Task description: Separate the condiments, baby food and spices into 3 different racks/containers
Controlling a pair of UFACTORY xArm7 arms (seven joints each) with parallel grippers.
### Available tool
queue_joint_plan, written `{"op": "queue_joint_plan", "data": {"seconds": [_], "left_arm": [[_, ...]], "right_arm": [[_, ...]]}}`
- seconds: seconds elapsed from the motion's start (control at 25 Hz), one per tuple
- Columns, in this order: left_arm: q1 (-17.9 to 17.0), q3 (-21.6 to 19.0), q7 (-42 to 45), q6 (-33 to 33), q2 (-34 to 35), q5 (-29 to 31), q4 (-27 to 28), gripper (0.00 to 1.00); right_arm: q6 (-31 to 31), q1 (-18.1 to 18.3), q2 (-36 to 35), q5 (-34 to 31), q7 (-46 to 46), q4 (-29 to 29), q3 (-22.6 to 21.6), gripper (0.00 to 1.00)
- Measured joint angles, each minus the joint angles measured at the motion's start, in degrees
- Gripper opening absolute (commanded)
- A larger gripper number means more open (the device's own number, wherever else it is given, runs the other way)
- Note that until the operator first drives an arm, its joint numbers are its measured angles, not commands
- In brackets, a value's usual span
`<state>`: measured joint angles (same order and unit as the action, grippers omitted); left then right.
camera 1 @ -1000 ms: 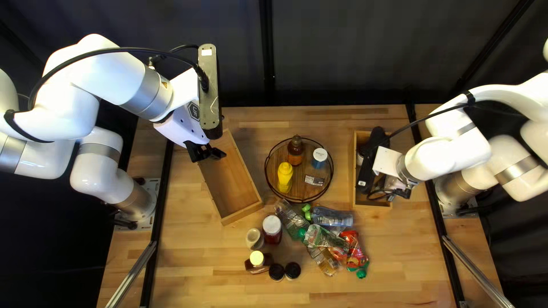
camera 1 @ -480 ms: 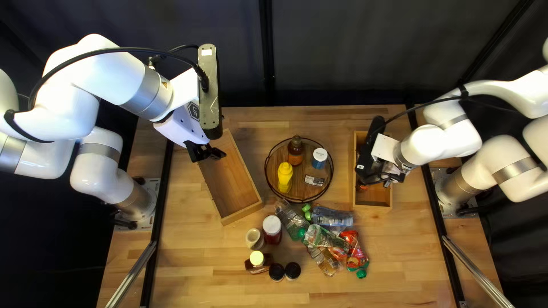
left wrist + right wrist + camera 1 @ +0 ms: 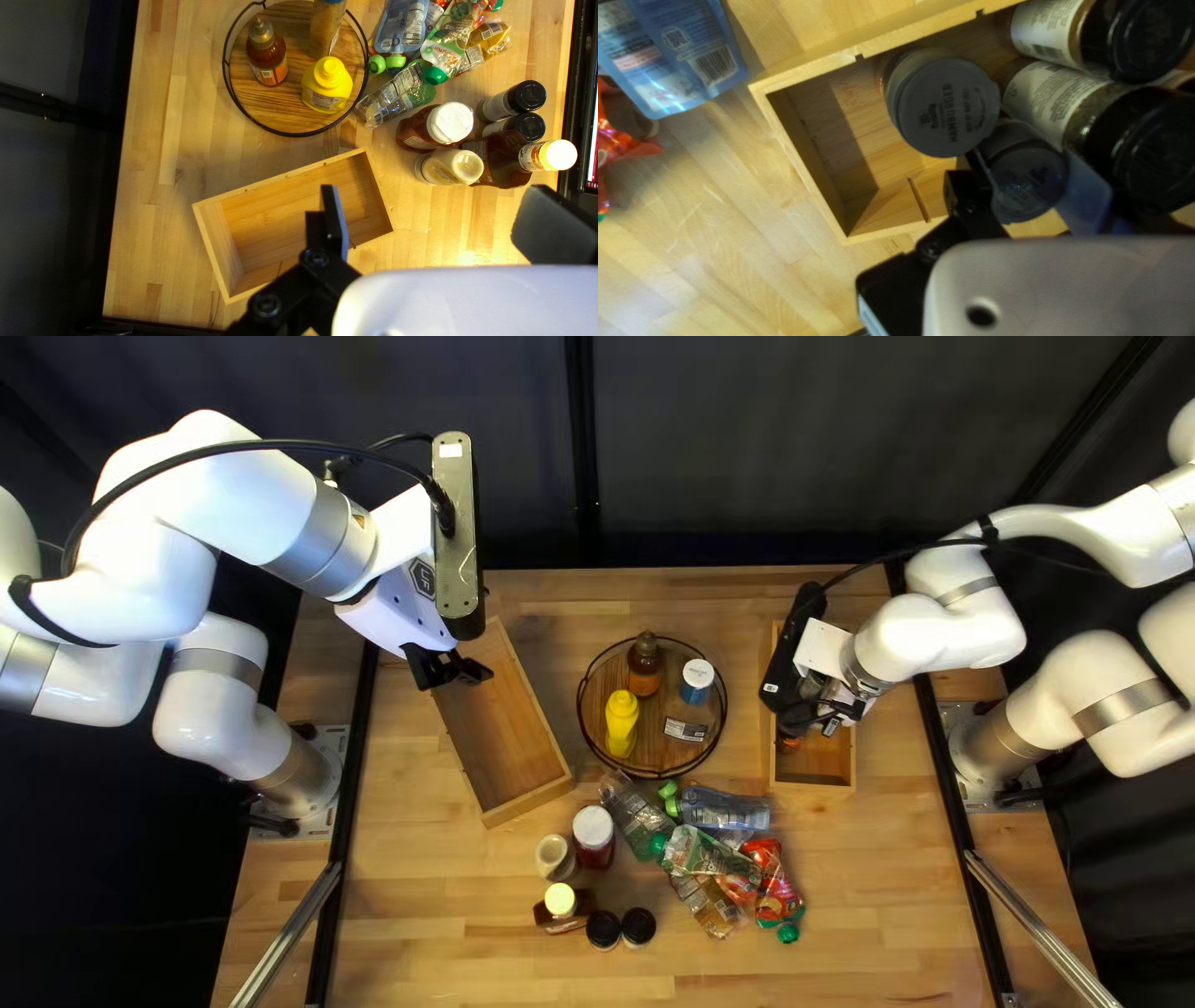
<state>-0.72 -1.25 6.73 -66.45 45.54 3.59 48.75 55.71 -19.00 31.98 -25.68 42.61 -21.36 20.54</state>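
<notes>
My left gripper (image 3: pixel 458 672) hangs over the left wooden box (image 3: pixel 510 747); in the left wrist view the gripper (image 3: pixel 439 224) is open and empty. At the right box (image 3: pixel 815 765) is my right gripper (image 3: pixel 828 709). The right wrist view shows that gripper (image 3: pixel 1033 186) shut on a dark-lidded spice jar (image 3: pixel 1024 177), beside a grey-lidded jar (image 3: pixel 946 109) and black-capped jars (image 3: pixel 1077 115) in the box. The round rack (image 3: pixel 581 716) holds a yellow mustard bottle (image 3: pixel 621 722), brown sauce bottle (image 3: pixel 644 662) and blue jar (image 3: pixel 696 682).
Baby food pouches (image 3: pixel 722 809) lie piled below the rack in the top left view. Left of them stand a red bottle (image 3: pixel 594 834), a cream bottle (image 3: pixel 555 856), a dark sauce bottle (image 3: pixel 562 904) and two black-lidded jars (image 3: pixel 637 926).
My right gripper has shifted left over the right box and its arm has reached further in, uncovering the box's near end. The left arm has not moved.
</notes>
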Motion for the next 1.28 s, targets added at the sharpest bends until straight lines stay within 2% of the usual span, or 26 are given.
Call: {"op": "queue_joint_plan", "data": {"seconds": [0.28,0.52,0.72,0.92,1.04,1.28], "left_arm": [[0.0,0.0,0.0,0.0,0.0,0.0,0.0,1.00],[0.0,0.0,0.0,0.0,0.0,0.0,0.0,1.00],[0.0,0.0,0.0,0.0,0.0,0.0,0.0,1.00],[0.0,0.0,0.0,0.0,0.0,0.0,0.0,1.00],[0.0,0.0,0.0,0.0,0.0,0.0,0.0,1.00],[0.0,0.0,0.0,0.0,0.0,0.0,0.0,1.00]], "right_arm": [[5.1,-2.1,2.2,2.1,1.8,-2.5,-3.7,1.00],[6.9,-7.1,-1.4,6.1,3.6,-9.4,-7.9,1.00],[2.5,-11.5,-9.1,9.3,4.9,-15.9,-10.5,1.00],[-3.6,-14.7,-19.5,9.4,5.9,-23.9,-13.2,1.00],[-7.2,-15.7,-25.1,7.9,6.4,-27.9,-14.3,1.00],[-15.2,-16.5,-32.6,4.3,7.7,-31.6,-15.0,1.00]]}}
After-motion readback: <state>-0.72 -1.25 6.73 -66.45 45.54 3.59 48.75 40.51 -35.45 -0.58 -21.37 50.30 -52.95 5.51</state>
